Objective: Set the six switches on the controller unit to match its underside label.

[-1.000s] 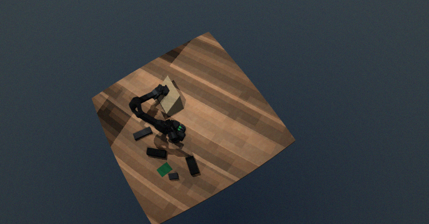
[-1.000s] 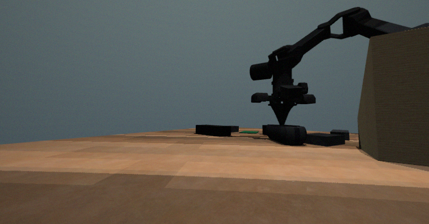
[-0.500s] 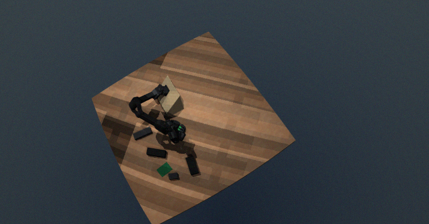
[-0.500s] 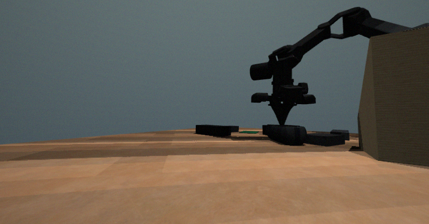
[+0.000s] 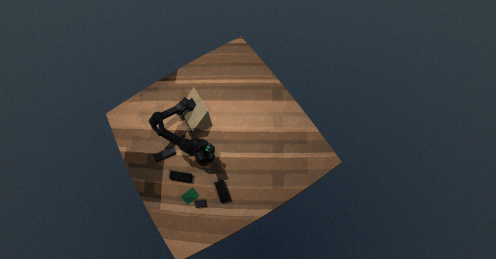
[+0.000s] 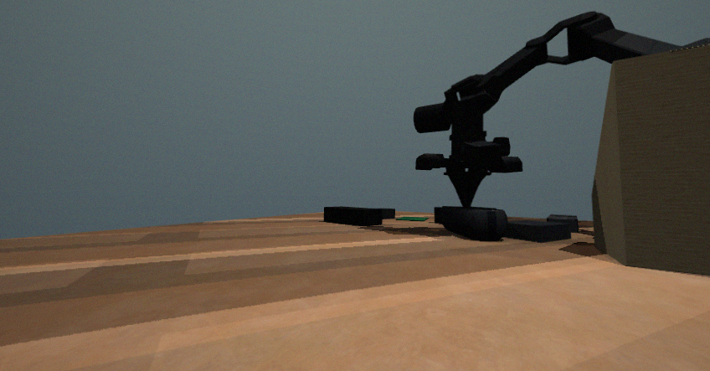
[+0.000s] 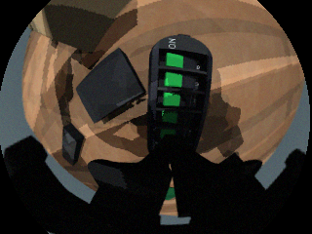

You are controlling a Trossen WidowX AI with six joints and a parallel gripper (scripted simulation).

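The wrist view gave the switch face of the dark grey controller unit (image 5: pixel 210 145) (image 6: pixel 478 224) (image 7: pixel 180 90), which the top view mostly hid beneath the arm (image 5: pixel 170 137) (image 6: pixel 520 68), leaving only a bit of green beside the gripper (image 5: pixel 204 150) (image 6: pixel 466 205) (image 7: pixel 171 163). The exterior view showed what neither of those did: the fingers tapering down, pressed together at the tips, right at the unit's upper side. Whether they touched it could not be told. The top view laid out the parts around it on the bench (image 5: pixel 243 100) (image 6: pixel 348 307) (image 7: pixel 258 49): a green board (image 5: pixel 189 196) (image 6: pixel 412 218) (image 7: pixel 170 193), a small dark block (image 5: pixel 200 203) just beside that, and three longer dark blocks (image 5: pixel 165 154) (image 5: pixel 181 176) (image 5: pixel 222 191). A tan box (image 5: pixel 199 111) (image 6: pixel 662 158) (image 7: pixel 83 26) stood near the arm's base.

The unit sat upright on the bench, switches up, its body long with rounded ends. Five rockers could be made out in a row, each green on one side and dark on the other; the three nearest the marked end were bright, the next two deep in shade. The gripper covered the rest, and the tilt of each rocker was too small to tell.

"ON" was printed sideways in pale letters at that end, on the green side. Small pale rings marked the dark sides of the first two rockers.
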